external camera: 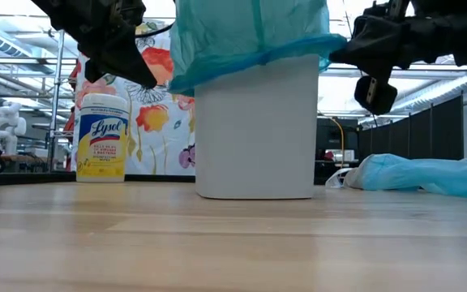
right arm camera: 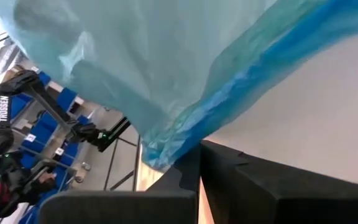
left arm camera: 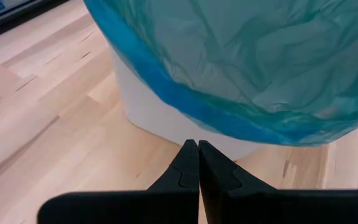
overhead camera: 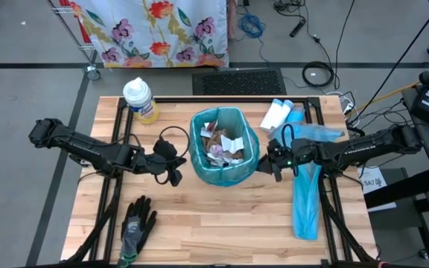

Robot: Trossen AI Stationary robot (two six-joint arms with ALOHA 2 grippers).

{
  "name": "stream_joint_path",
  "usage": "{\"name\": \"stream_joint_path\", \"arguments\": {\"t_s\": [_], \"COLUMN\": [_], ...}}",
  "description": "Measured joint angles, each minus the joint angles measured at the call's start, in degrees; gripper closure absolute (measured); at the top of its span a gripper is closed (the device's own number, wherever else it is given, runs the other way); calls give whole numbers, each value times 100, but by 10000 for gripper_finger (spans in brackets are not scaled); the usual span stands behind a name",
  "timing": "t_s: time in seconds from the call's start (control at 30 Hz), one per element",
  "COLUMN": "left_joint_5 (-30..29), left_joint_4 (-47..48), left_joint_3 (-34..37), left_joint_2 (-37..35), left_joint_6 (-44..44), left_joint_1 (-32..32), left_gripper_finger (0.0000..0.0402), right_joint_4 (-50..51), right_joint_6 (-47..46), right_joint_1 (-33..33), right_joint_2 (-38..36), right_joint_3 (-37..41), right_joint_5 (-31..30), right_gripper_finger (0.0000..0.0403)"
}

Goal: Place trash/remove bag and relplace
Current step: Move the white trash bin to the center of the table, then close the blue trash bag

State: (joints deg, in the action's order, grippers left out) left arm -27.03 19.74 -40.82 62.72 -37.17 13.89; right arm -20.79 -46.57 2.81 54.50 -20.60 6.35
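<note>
Trash [overhead camera: 222, 143] sits inside a teal bag [overhead camera: 199, 160] lining a white bin [external camera: 254, 130], which stands between the two grippers. Left gripper [overhead camera: 174, 173] is just beside the bag's folded rim, jaws together and empty. Right gripper [overhead camera: 275, 158] is at the opposite rim, also closed on nothing. Risk: closed jaws may shove the light bin, or snag and tear the thin bag, spilling its contents.
</note>
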Motion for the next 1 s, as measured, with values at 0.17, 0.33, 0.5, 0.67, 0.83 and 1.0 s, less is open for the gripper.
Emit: {"name": "stream_joint_path", "arguments": {"t_s": [0.17,0.33,0.5,0.67,0.83,1.0], "left_joint_5": [2,47,54,4,102,-215], "left_joint_4": [-5,12,-12,11,-210,-1323], "left_joint_3": [0,0,0,14,389,1129], "left_joint_2": [0,0,0,0,0,2], "left_joint_6": [-147,-301,-433,-810,-1434,-2486], "left_joint_1": [2,8,13,13,205,694], "left_gripper_finger": [401,402,387,362,345,343], "right_joint_4": [823,2380,2605,2571,2583,2620], "right_joint_6": [-326,-863,-865,-791,-703,-680], "right_joint_1": [-7,-7,-7,-7,-7,-7], "right_joint_2": [-70,-297,-519,-660,-702,-702], "right_joint_3": [0,0,0,0,0,0], "right_joint_5": [-79,-630,-640,-639,-637,-643], "right_gripper_finger": [403,403,403,403,403,403]}}
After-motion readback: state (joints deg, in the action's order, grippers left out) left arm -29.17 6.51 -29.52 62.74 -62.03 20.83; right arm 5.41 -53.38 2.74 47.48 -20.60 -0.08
